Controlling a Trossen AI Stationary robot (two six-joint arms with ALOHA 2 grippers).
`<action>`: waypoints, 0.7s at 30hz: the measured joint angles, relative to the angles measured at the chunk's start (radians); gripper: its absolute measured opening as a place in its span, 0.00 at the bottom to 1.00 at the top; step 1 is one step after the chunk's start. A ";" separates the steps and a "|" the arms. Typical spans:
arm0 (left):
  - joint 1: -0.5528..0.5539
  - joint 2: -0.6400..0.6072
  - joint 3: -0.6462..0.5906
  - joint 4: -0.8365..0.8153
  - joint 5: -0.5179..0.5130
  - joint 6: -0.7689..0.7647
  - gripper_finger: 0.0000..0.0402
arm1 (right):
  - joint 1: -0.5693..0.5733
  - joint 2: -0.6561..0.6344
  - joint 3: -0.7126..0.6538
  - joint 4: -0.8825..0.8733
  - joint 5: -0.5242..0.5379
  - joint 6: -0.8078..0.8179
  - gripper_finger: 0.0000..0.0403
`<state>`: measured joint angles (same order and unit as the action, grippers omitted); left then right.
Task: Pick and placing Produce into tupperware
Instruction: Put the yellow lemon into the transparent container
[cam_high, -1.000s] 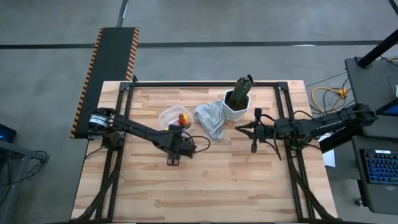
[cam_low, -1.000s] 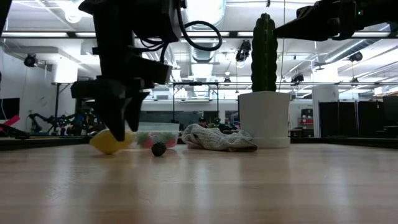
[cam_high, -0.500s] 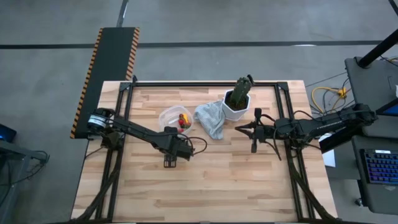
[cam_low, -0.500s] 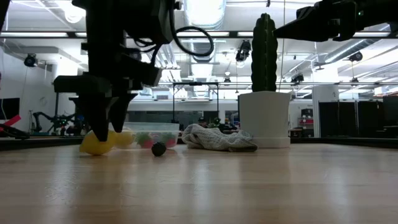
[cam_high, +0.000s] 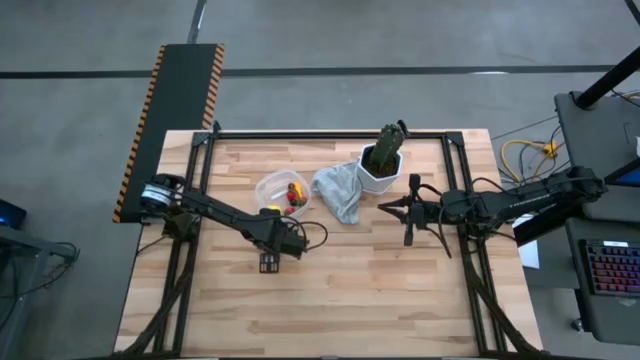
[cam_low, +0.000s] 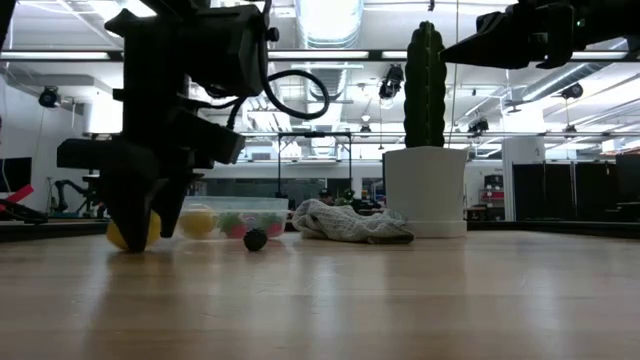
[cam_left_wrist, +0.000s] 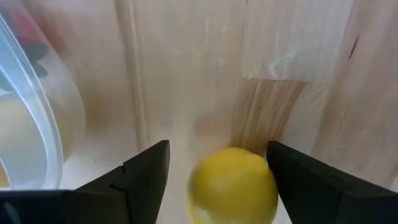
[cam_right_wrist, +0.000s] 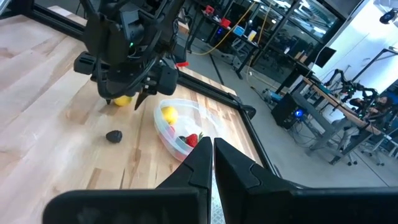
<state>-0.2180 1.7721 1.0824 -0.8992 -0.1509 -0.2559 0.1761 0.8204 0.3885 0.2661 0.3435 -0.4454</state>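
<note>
Yellow, round, lemon-like fruit piece (cam_left_wrist: 233, 185): I log it on the pale wooden plank worktop (cam_high: 400, 290), between the spread fingers of my left end effector (cam_high: 269, 262), which stands low over it; I cannot tell whether the fingers touch it. It sits just beside the small clear plastic tupperware with whitish rim (cam_high: 270, 190), outside it.

Tupperware contents, seen from the right wrist: a second yellow lemon-like piece (cam_right_wrist: 168, 114) and red strawberry-like pieces (cam_right_wrist: 193, 140).

Small dark brown round piece (cam_right_wrist: 113, 135): loose on the worktop, near the tupperware.

Crumpled grey cloth (cam_high: 337, 190): between the tupperware and the white hexagonal pot holding a green cactus (cam_high: 381, 168).

Right end effector (cam_high: 408, 239): fingers pressed together on nothing, raised over the worktop well apart from the produce.
</note>
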 joint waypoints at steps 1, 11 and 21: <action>0.000 -0.001 0.000 -0.001 0.000 0.000 0.63 | 0.000 0.000 0.000 0.000 0.000 0.000 0.02; 0.000 -0.008 0.013 -0.042 0.001 0.009 0.63 | 0.000 0.000 0.000 0.000 0.000 0.000 0.02; 0.000 -0.008 0.013 -0.076 0.004 0.027 0.63 | 0.000 0.000 0.000 0.000 0.000 0.000 0.02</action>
<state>-0.2184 1.7645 1.0956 -0.9753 -0.1471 -0.2289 0.1757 0.8207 0.3885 0.2664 0.3435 -0.4454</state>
